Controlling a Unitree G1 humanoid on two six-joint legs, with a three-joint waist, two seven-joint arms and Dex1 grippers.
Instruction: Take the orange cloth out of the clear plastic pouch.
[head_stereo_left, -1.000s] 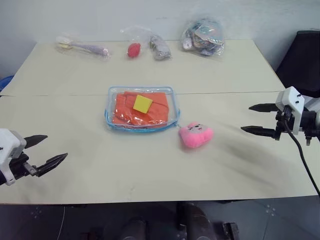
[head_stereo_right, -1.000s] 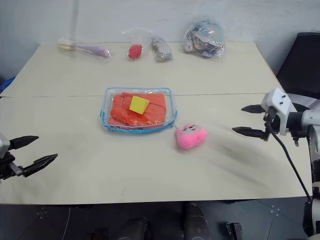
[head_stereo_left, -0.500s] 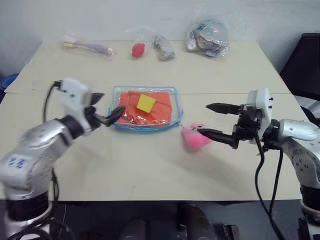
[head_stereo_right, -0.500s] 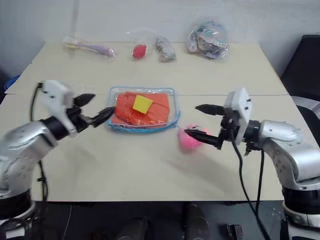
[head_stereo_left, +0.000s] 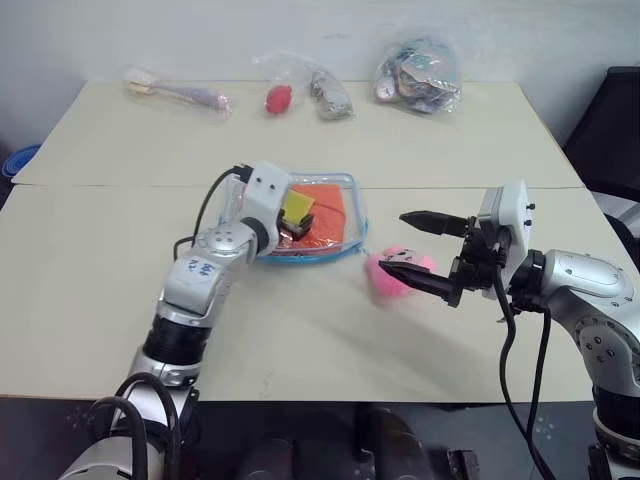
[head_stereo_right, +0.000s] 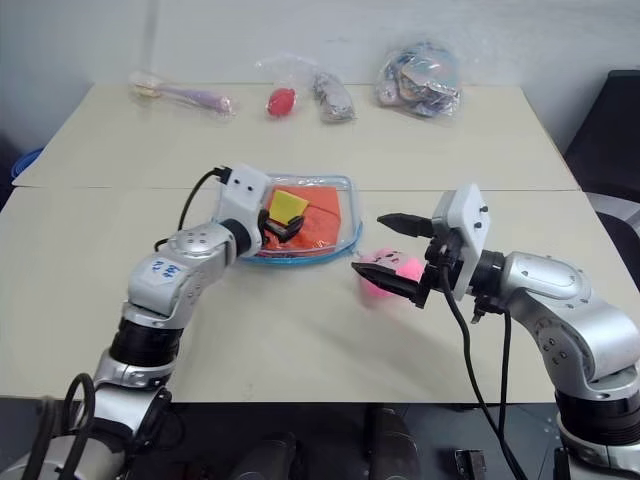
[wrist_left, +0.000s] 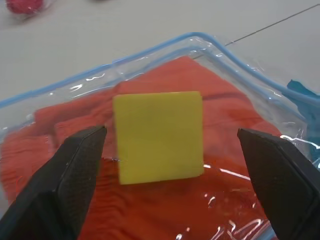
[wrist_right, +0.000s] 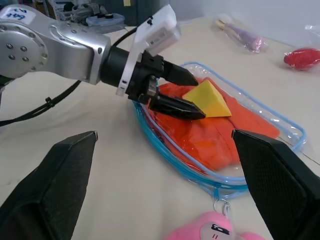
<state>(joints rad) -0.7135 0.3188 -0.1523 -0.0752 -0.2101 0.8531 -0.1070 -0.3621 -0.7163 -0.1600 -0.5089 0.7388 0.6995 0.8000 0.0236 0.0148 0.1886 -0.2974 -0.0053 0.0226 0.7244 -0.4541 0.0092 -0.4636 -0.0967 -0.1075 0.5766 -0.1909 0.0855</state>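
My left claw (head_stereo_right: 283, 226) hovers spread over the flat clear plastic pouch with blue zip edging (head_stereo_left: 345, 205).
The bright orange cloth (head_stereo_left: 322, 212) lies inside, directly ahead, nearer this arm; my right claw (head_stereo_left: 418, 252), also spread, waits beyond the pouch's right end.

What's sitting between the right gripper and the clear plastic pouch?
The pink plush toy lies between the right gripper and the clear plastic pouch, close by the pouch's near corner, as the right eye view shows.

The left gripper (head_stereo_right: 283, 227) swings in from the table's near left edge, open-fingered over the clear, blue-edged plastic pouch (head_stereo_left: 350, 215); the right gripper (head_stereo_left: 415, 252) moves in by the pink plush toy (head_stereo_left: 383, 278).
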